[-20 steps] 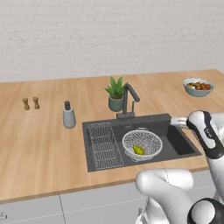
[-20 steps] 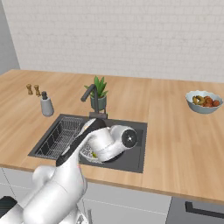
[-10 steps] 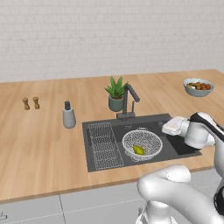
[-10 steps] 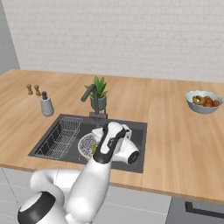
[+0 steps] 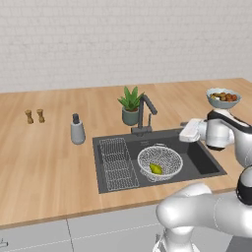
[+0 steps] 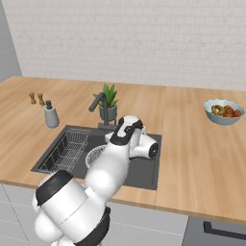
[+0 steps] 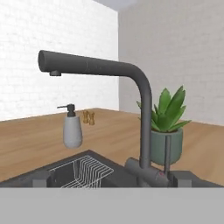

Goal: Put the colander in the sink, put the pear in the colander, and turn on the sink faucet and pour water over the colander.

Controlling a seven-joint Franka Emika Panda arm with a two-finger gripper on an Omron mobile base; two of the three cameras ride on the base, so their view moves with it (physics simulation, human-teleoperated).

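The dark grey sink [image 5: 199, 160] holds the white wire-mesh colander [image 5: 170, 158], and the yellow-green pear [image 5: 155, 169] lies inside it. The dark sink faucet [image 5: 144, 110] stands at the basin's back edge, its spout angled over the basin. My gripper [image 5: 183, 133] hovers over the sink's right part, right of the faucet and pointing toward it; its fingers are spread open. In the hand view the faucet [image 7: 145, 127] stands close ahead, with its spout reaching left. In the right base view my arm covers most of the colander [image 6: 94, 156].
A flat wire rack [image 5: 116, 162] lies in the sink's left half. A potted plant [image 5: 130, 106] stands right behind the faucet. A grey soap dispenser [image 5: 77, 130] and two small shakers [image 5: 34, 116] stand to the left, and a fruit bowl [image 5: 223, 98] at the far right.
My hand has swung left from the sink's right edge toward the faucet and risen slightly. Colander and pear have not moved.
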